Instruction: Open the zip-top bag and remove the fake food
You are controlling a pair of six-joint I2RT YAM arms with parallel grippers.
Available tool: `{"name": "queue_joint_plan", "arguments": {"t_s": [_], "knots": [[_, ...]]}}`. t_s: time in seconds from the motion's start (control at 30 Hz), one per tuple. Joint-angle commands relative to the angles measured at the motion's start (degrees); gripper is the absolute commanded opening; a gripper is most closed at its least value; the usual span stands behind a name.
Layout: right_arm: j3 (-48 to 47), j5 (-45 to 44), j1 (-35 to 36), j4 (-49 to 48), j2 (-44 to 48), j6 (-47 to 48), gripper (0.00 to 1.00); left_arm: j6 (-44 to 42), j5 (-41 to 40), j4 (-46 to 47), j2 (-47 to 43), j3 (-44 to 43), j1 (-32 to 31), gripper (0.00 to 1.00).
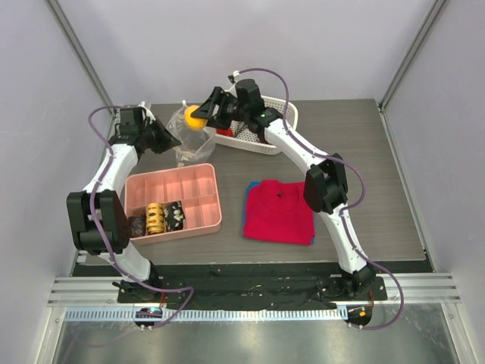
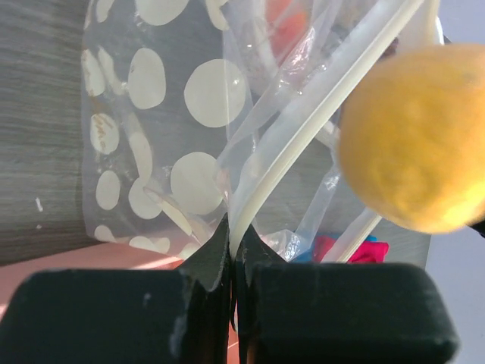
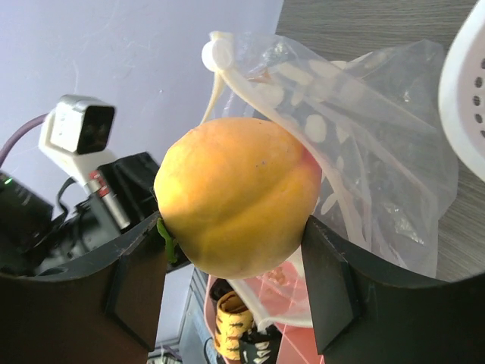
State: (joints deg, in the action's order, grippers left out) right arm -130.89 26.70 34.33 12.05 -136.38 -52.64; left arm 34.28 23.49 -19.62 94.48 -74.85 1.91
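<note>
Two pincers meet at the far left of the table (image 1: 364,152), behind the pink tray (image 1: 204,221) and just beside the white mesh basket (image 1: 289,114). The left pincer (image 2: 231,250) has its jaws pressed fully together on the zip-top bag (image 1: 184,148), pinching the plastic right at the whitish zip strip (image 2: 303,129), which runs up and away from the fingertips. The bag is clear with white dots, crumpled, and its mouth gapes apart. The right pincer (image 3: 233,231) stands partly spread, its two fingers clamped on either side of the orange-yellow fruit (image 3: 235,193), the round toy filling the gap between them. From above, the fruit sits at the far edge of the bag, near its mouth; whether it touches the plastic cannot be told. An orange-red shape (image 2: 284,23) shows blurred through the bag. The tray holds a yellow coil (image 1: 155,218) between dark blocks (image 1: 174,215), and a red cloth (image 1: 279,211) lies to its right.
</note>
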Motion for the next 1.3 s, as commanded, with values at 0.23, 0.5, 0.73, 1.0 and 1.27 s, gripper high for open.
{"name": "queue_joint_plan", "arguments": {"t_s": [0.23,0.5,0.73,1.0,1.27], "knots": [[6.33,-10.14,-7.33,6.49,15.61,14.47,0.04,9.30,-7.74,-4.64,2.64,-7.14,2.57,0.00],[8.02,-23.35,-11.21,12.20,8.33,30.39,0.10,9.41,-14.69,-4.12,2.72,-12.94,2.57,0.00],[0.11,-24.68,-11.39,15.02,0.76,31.46,0.17,7.64,-14.71,-1.84,9.92,-20.51,2.57,0.00],[0.99,-26.44,-11.39,15.72,0.59,32.16,0.40,4.04,-13.29,-0.95,20.91,-29.54,2.57,0.05],[-0.51,-29.16,-11.30,20.37,2.59,29.80,1.00,0.36,-16.36,-8.93,21.63,-38.43,2.13,1.00]]}}
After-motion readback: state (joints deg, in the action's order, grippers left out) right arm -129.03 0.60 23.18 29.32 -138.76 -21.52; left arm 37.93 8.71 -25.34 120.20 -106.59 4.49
